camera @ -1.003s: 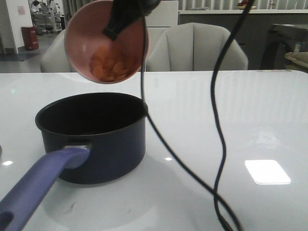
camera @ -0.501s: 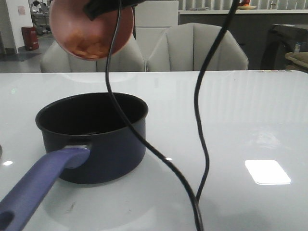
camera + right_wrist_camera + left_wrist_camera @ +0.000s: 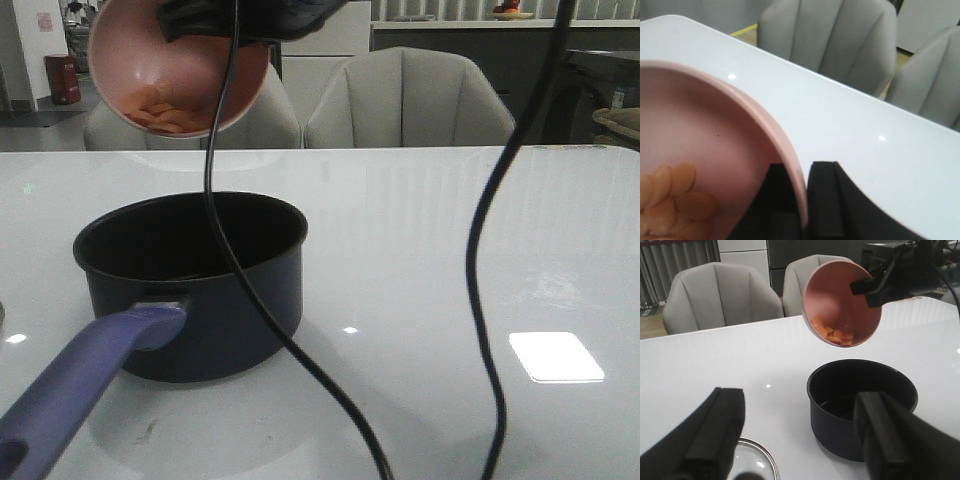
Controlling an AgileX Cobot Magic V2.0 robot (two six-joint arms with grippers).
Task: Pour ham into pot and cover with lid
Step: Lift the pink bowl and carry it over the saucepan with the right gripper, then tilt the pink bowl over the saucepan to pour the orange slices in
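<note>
My right gripper (image 3: 200, 18) is shut on the rim of a pink bowl (image 3: 150, 60) and holds it steeply tipped, high above the far left side of the pot (image 3: 190, 280). The ham (image 3: 160, 105) lies as orange slices at the bowl's low edge, still inside; it also shows in the left wrist view (image 3: 832, 334) and the right wrist view (image 3: 670, 200). The pot's black inside looks empty. Its purple-blue handle (image 3: 80, 385) points toward the front left. My left gripper (image 3: 800, 440) is open and empty above the table beside the pot (image 3: 860, 410). The glass lid (image 3: 757, 465) lies flat below it.
Black cables (image 3: 480, 300) hang across the front view, over the pot and the table's right half. Grey chairs (image 3: 410, 100) stand behind the far table edge. The white table (image 3: 480, 220) stretches to the right of the pot.
The pink bowl has turned in place over the last second, and the ham has slid toward its low edge. The hanging cables have swung. The pot has not moved.
</note>
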